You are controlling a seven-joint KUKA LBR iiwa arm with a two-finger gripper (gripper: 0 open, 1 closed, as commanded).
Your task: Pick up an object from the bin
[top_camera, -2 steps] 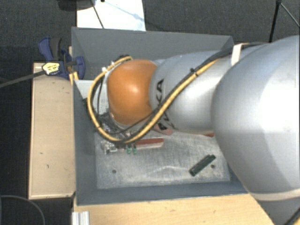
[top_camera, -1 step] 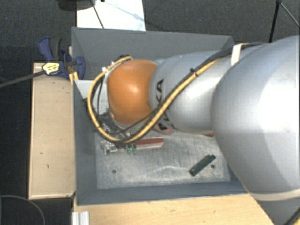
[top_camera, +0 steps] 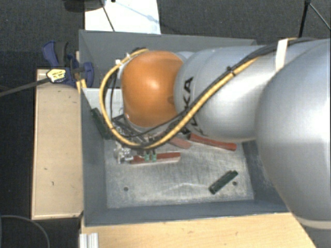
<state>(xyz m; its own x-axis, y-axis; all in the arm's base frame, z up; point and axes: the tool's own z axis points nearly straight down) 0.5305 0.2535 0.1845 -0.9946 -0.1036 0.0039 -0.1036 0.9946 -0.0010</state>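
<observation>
Grey metal bin (top_camera: pixel 155 192), few loose things on its floor. End effector (top_camera: pixel 125 154) sits low near the left wall, and the orange wrist cover (top_camera: pixel 150 87) masks it from above, so we cannot tell whether it is released or clenched. A reddish-brown flat strip (top_camera: pixel 161 157) lies just beside it and is, we judge, the likely target. A second strip (top_camera: pixel 214 143) lies partly under the arm; the dark block (top_camera: pixel 223 182) is well apart

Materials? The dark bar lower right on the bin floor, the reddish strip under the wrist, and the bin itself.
The dark bar looks like hard plastic: matte black-green, no glint. The reddish strip may be plastic or rubber: flat, dull brick red, and the view leaves it open. The bin looks like sheet metal: plain grey, matte, with pale scuffed streaks on the floor.
</observation>
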